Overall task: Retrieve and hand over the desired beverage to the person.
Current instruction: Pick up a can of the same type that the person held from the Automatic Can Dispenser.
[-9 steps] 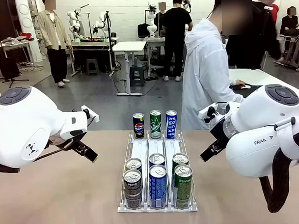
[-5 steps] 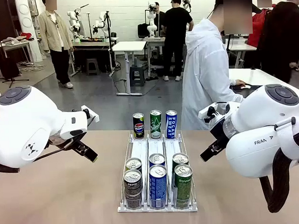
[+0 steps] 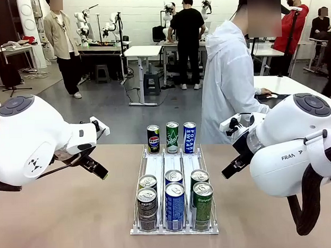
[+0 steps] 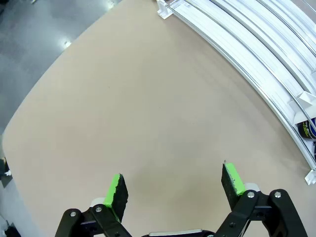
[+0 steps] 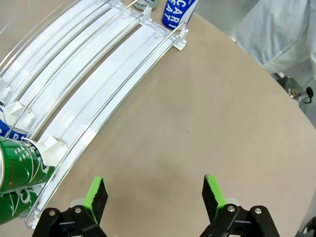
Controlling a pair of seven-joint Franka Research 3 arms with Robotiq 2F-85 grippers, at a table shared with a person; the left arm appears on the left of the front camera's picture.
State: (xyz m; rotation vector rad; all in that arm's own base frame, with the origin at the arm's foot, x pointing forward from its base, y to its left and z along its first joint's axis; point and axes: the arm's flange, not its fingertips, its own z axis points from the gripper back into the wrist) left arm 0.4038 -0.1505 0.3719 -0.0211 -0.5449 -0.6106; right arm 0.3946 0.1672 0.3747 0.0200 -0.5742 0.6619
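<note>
Tan table [image 3: 65, 214], busy lab behind. Task looks unstarted. Left gripper [image 4: 173, 185] and right gripper [image 5: 155, 192] hang wide open and empty over bare tabletop, one on each side of the can rack [image 3: 172, 163] at centre frame. Six cans sit in the rack, three more just past its far end. Person [image 3: 229, 83], upper right, is turned sideways. Pick, lift and handover all remain.

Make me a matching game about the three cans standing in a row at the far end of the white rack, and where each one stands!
The row stands at the far end of the white plastic rack.

Things:
1. black Pepsi can
2. green and white can
3. blue Pocari Sweat can

Places:
A. middle of the row
B. robot's right end
C. robot's left end

Pairs: 1-C, 2-A, 3-B
</note>
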